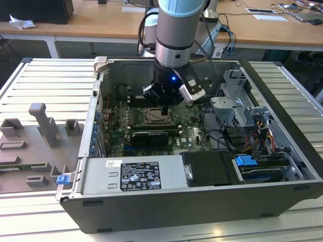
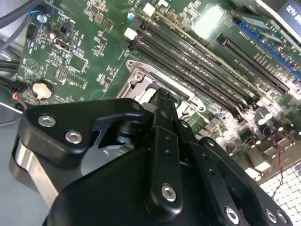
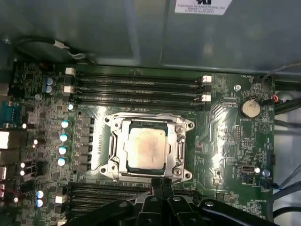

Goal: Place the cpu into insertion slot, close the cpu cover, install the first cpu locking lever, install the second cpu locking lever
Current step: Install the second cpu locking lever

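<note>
- Wooden desks (image 1: 101,22) strewn with papers and cables are seen behind the work area in the exterior view
- a pale slatted metal table (image 1: 30,85) is spread beneath everything; grey moulded fixtures (image 1: 43,121) are laid on it toward the exterior view's left
- an open dark computer case (image 1: 151,212) is laid on its side on the table, its inside turned upward
- the grey and blue robot arm (image 1: 174,30) is lowered from above into the case
- a silvery power supply (image 1: 166,174) is mounted along the case's near wall; a white label with dense black print (image 1: 139,176) is stuck to it, the print too small to be made out
- a green circuit board (image 3: 225,141) is bolted to the case floor; fine white lettering is scattered over it, none of it legible
- long black memory slots (image 3: 136,87) are ranged along two opposite sides of the socket
- the gripper (image 3: 161,181) is held at the socket's edge; its black fingers are drawn together, tips side by side
- the insertion slot (image 3: 188,125) is set in the middle of the board, ringed by its silvery rim
- the cpu cover (image 3: 121,146) is laid flat over the slot; whether it is latched cannot be told
- the cpu (image 3: 146,143) is seated in the slot, its pale top shown through the cover's window
- a round coin cell (image 3: 249,108) is clipped to the board, well apart from the socket
</note>
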Tool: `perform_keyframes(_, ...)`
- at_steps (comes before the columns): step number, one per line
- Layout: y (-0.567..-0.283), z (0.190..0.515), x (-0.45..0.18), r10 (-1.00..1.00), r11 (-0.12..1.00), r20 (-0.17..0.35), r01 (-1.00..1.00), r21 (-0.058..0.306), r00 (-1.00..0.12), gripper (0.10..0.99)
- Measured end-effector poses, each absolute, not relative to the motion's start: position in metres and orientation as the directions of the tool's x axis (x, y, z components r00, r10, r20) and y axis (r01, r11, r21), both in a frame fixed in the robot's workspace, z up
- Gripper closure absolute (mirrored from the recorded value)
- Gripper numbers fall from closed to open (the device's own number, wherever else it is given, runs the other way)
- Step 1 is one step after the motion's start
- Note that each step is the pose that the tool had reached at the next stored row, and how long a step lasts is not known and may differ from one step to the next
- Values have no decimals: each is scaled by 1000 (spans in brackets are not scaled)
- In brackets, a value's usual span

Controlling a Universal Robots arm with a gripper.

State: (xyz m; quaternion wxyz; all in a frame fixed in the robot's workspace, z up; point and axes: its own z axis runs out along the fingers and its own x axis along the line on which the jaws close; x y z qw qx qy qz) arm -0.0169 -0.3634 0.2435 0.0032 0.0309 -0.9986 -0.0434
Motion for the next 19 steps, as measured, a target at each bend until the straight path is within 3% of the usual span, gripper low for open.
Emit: perform_keyframes(19,-374,236,-48,-74,992,3,-73,99,-997,980)
